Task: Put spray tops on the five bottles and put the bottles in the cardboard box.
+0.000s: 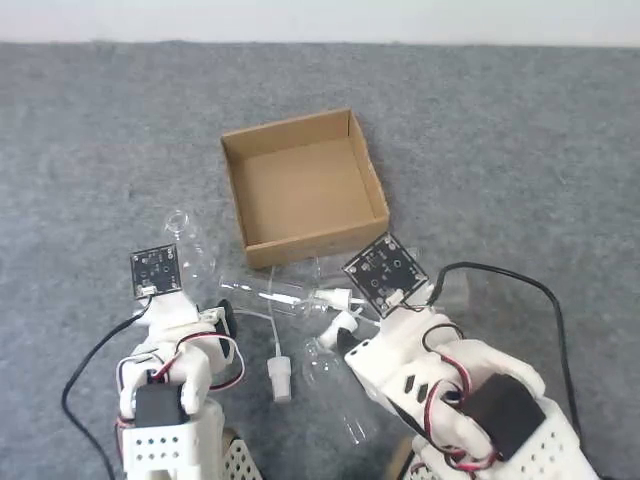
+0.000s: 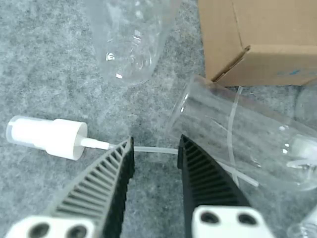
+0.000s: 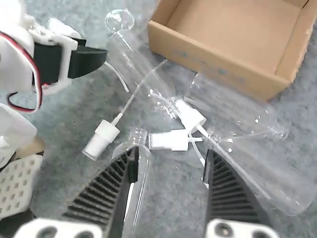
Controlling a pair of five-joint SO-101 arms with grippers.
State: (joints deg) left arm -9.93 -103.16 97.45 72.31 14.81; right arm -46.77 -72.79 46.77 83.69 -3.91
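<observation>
The open cardboard box [image 1: 305, 190] holds nothing. Several clear bottles lie uncapped on the grey carpet in front of it, one [image 1: 190, 250] to its left and one [image 1: 262, 287] across the front. My left gripper [image 2: 155, 146] is open just above the carpet, and the thin tube of a white spray top [image 2: 47, 137] runs between its fingertips. A bottle [image 2: 237, 139] lies beside one finger. My right gripper [image 3: 171, 156] is open above a loose spray top [image 3: 171, 140]. A bottle neck [image 3: 137, 135] sits by one finger. Two more spray tops [image 3: 101, 139] [image 3: 190, 115] lie close by.
The box corner [image 2: 257, 39] stands just beyond the left gripper. The other arm's black finger [image 3: 74, 59] shows in the right wrist view. A black cable [image 1: 520, 285] loops above the carpet at the right. Bare carpet [image 1: 520, 130] surrounds the box at the back and sides.
</observation>
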